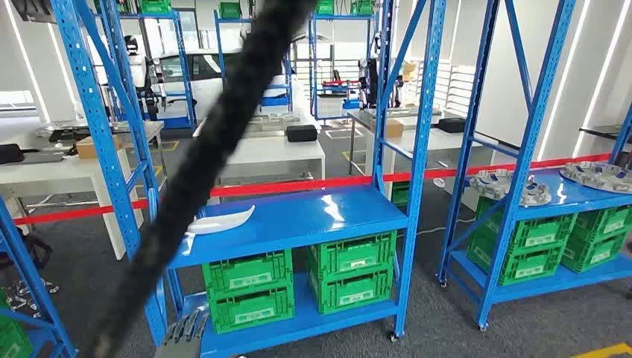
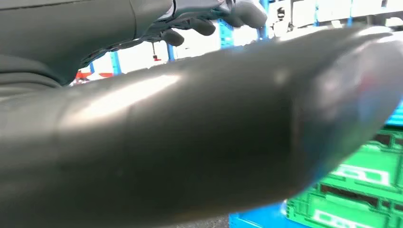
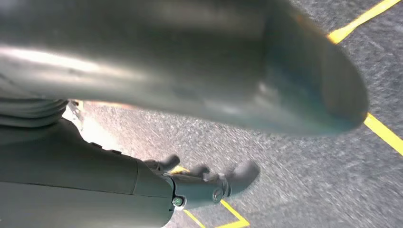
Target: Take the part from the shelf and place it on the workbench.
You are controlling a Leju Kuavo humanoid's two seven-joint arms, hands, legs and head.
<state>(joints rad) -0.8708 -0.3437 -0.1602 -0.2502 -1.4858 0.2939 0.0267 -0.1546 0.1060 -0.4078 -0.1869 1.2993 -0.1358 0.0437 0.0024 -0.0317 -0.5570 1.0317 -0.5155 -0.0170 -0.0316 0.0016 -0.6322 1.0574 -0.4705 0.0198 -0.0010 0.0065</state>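
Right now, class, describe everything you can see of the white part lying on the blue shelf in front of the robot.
The white part is a slim, curved, glossy shell, plastic by its look, tapering to a point at one end. It lies flat on the left part of the blue shelf, on its upper level, above the green crates. A black braided cable close to the camera crosses in front and hides its left end. No hand touches it.

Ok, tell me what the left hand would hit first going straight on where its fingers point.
Probably the blue shelf's lower tier: the left hand sits low before it, fingers aimed at the left green crates. Depth is unclear; the tier's front edge may come first.
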